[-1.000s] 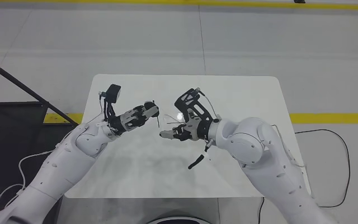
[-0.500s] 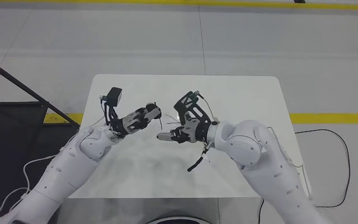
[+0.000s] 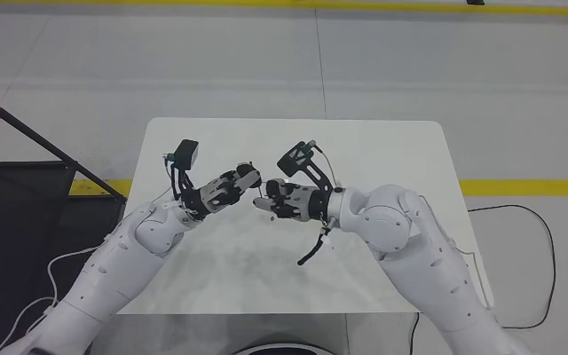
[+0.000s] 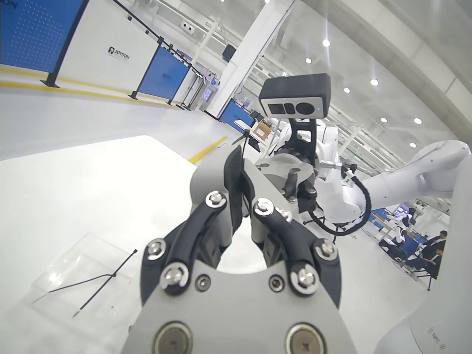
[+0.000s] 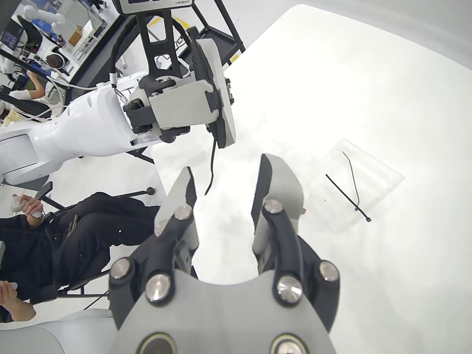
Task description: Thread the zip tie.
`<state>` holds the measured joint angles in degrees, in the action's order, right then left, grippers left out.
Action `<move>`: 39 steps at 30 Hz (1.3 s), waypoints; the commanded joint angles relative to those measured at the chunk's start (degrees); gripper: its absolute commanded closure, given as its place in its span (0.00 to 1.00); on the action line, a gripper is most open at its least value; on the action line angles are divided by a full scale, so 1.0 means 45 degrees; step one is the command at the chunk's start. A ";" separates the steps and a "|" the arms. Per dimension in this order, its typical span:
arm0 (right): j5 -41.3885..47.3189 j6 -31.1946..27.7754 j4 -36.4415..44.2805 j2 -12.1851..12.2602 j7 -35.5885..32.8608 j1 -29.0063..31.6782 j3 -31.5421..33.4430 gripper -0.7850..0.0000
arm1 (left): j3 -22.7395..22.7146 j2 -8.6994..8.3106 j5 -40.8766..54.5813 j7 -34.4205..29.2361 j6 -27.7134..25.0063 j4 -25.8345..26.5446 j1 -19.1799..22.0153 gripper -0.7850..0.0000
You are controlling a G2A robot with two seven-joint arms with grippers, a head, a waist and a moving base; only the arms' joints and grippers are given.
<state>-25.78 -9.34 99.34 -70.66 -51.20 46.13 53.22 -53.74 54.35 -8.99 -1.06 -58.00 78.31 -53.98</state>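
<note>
Above the white table (image 3: 382, 160), the left gripper (image 4: 241, 178) is clamped on a thin black plastic zip tie (image 5: 212, 165), whose free tail hangs near the right gripper (image 5: 225, 174), fingers apart. No loop shows, so threading seems yet to start.

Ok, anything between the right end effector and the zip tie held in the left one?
Nothing visible. The zip tie hangs from the shut left end effector, its free end just ahead of the open right end effector, with only air between.
</note>
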 commanded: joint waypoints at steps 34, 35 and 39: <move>0.0307 -0.0440 -0.0241 -0.0045 -0.0092 -0.0114 0.0009 1.00 | -0.0397 0.0340 0.0272 -0.0610 0.0000 -0.0104 -0.0143 0.64; 0.0291 -0.0442 -0.0241 -0.0047 -0.0079 -0.0120 0.0006 1.00 | -0.0412 0.0346 0.0279 -0.0632 0.0000 -0.0104 -0.0148 0.65; 0.0279 -0.0481 -0.0250 -0.0051 -0.0056 -0.0116 -0.0002 1.00 | -0.0439 0.0371 0.0398 -0.0782 0.0000 -0.0082 -0.0173 0.69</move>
<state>-24.53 -11.46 98.23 -70.89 -51.46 45.60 53.21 -55.70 56.00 -7.40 -4.34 -58.00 77.91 -54.75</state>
